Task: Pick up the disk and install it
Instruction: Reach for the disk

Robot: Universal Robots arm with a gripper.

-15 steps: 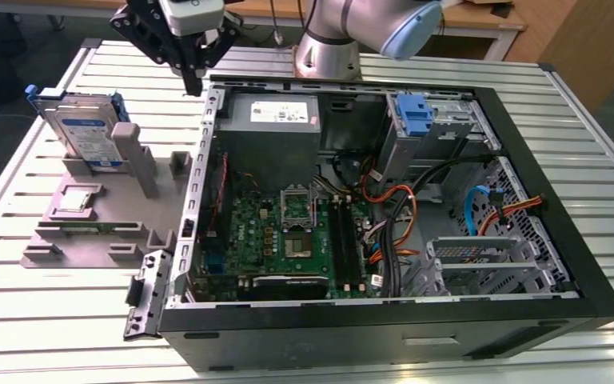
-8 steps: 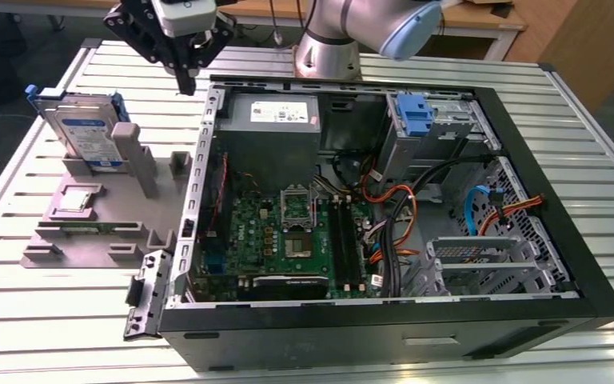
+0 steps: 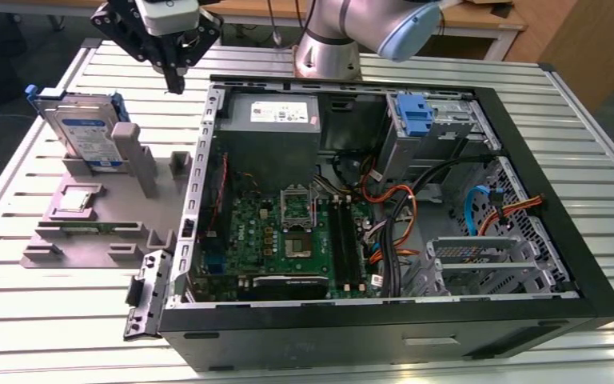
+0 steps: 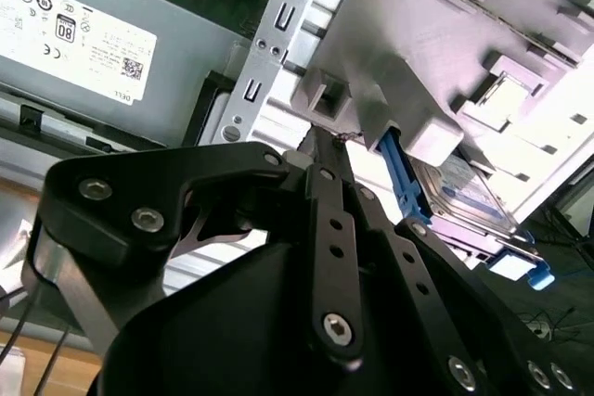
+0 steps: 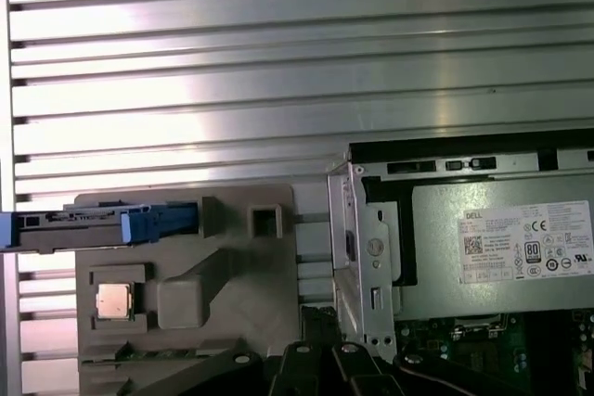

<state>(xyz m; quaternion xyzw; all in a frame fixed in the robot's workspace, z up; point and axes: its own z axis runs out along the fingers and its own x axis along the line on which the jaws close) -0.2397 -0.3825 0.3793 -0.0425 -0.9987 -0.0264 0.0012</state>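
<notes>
1. Pincer: fingers together, tips meeting in a point. It grips nothing and touches nothing, and hangs in the air over the slatted metal desk.
2. The second wrist view shows the same: black linkage closed, tips pressed to each other, no part between them.
3. Disk: below the pincer and off to the exterior view's left of it, well apart. It stands on edge in a slot of the grey fixture, with the blue caddy around it.
4. Open computer case: below the pincer, to the exterior view's right. Its near wall is just beside the tips' line.
5. Power supply: inside the case, in the corner nearest the pincer.
</notes>
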